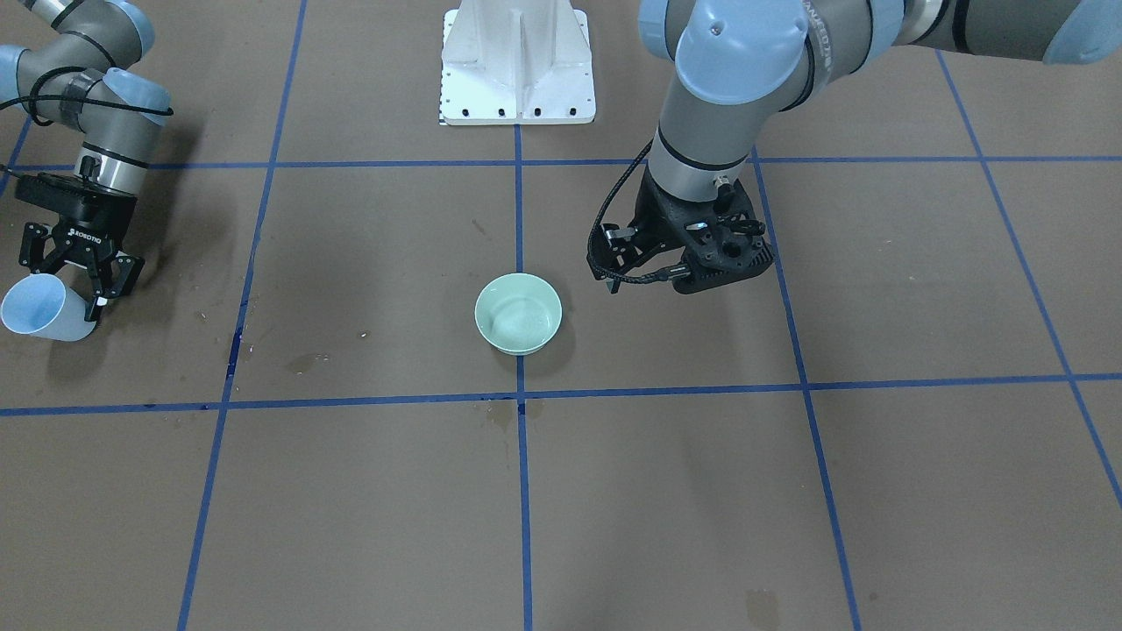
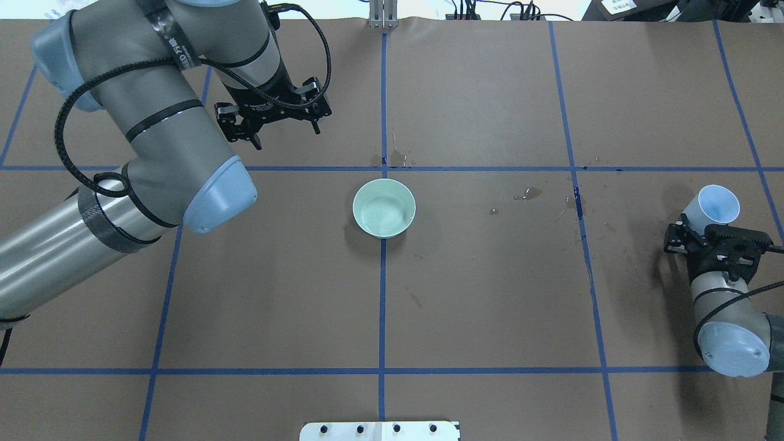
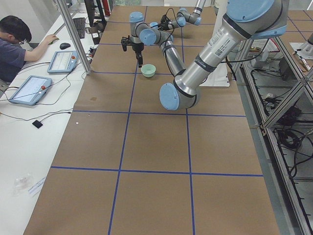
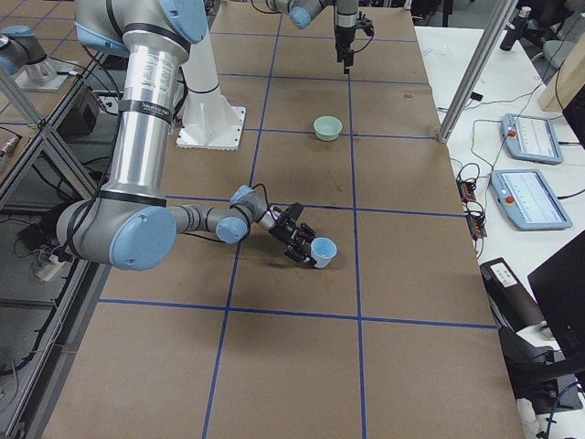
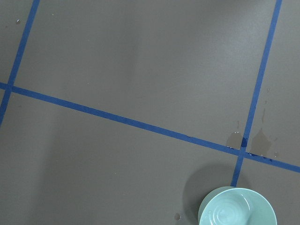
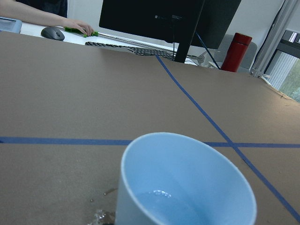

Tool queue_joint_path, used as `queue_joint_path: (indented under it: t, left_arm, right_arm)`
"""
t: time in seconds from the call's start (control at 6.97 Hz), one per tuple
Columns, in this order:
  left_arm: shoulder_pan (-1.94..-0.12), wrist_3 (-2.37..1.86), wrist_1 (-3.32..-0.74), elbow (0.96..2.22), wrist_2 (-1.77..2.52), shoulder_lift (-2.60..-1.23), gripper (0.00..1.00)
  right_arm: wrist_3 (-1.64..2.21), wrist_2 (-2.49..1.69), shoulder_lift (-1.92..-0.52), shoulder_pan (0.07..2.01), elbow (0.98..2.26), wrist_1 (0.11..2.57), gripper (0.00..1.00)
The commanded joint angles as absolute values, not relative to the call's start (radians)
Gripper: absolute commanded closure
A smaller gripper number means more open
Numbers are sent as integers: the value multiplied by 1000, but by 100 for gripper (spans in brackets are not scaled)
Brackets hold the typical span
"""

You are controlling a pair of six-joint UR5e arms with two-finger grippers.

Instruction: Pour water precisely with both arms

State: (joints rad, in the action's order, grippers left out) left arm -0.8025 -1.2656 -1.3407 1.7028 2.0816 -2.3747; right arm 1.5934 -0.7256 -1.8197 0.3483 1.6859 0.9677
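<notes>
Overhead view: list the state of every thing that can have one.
right gripper: shut on the pale-blue cup, fingers round its wall.
pale-blue cup: tilted, a little water inside.
green bowl: upright on the table, untouched.
left gripper: open, empty.
brown table cover: wet spots near the bowl.

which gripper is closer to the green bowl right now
Left. The left gripper hovers a short way beside the green bowl; the right gripper, holding the blue cup, is far off.
</notes>
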Motion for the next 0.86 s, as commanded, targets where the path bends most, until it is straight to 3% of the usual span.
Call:
queue_joint_path:
  t: [0.0, 0.72]
  left_arm:
    - [-802, -1266, -1341, 1703, 2082, -2375, 0]
    - [-801, -1267, -1341, 1703, 2082, -2375, 0]
  right_arm:
    - [1598, -724, -1815, 357, 1690, 966, 100]
    - [1600, -718, -1799, 382, 1707, 921, 100]
